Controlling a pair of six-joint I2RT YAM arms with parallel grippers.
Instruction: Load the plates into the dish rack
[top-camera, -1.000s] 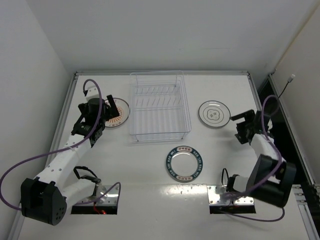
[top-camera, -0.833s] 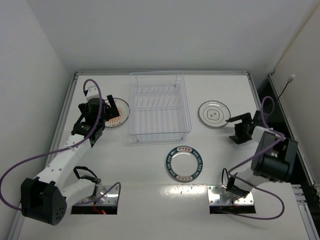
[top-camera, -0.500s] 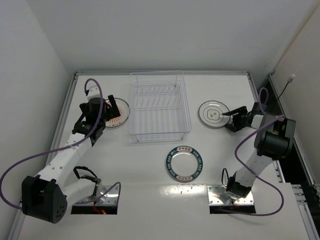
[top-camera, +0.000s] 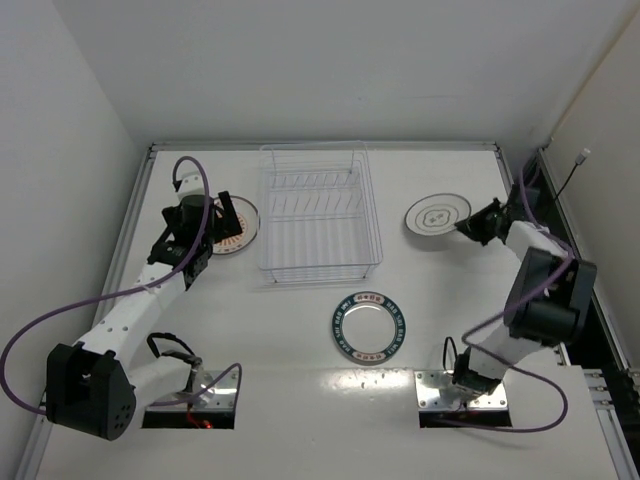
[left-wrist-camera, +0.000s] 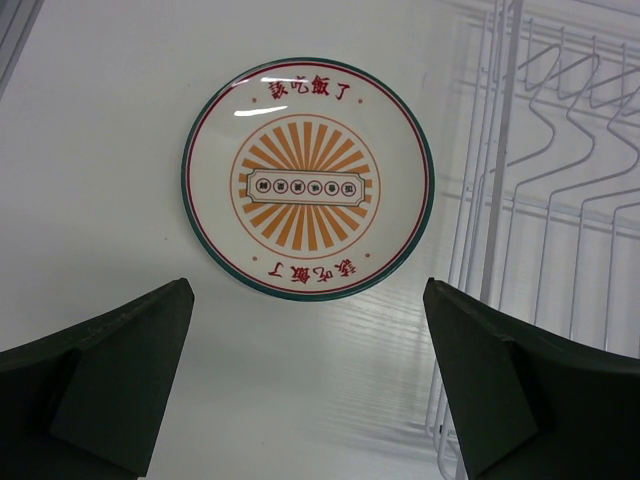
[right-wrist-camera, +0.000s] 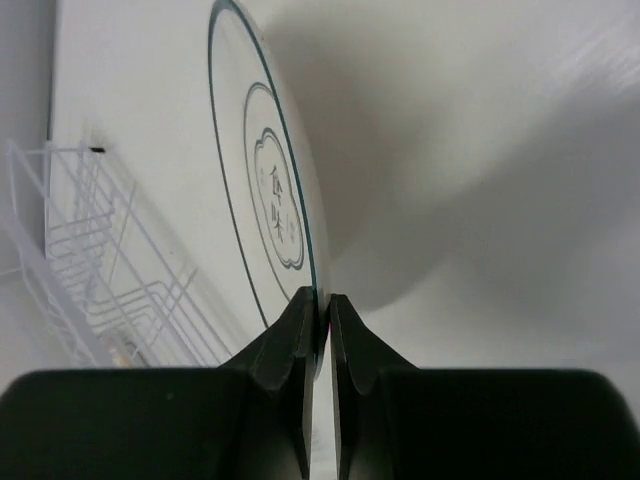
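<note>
My right gripper (right-wrist-camera: 320, 318) is shut on the rim of the white plate with thin dark rings (right-wrist-camera: 262, 190), which is tilted up off the table at the right (top-camera: 438, 215). The right gripper (top-camera: 472, 226) grips its right edge. The orange sunburst plate (left-wrist-camera: 307, 179) lies flat on the table left of the dish rack (top-camera: 318, 213), and my left gripper (left-wrist-camera: 305, 345) hangs open just short of it, nothing between its fingers. In the top view the left gripper (top-camera: 213, 221) partly covers that orange plate (top-camera: 237, 226). The blue-rimmed plate (top-camera: 369, 326) lies flat in front of the rack.
The wire rack's prongs (left-wrist-camera: 560, 210) stand close to my left gripper's right finger. White walls enclose the table on the left and back. Two mounting plates (top-camera: 195, 403) (top-camera: 462, 390) sit at the near edge.
My right gripper swung in to the white plate's right edge, shut on its rim and tilted it up. The left arm barely moved.
</note>
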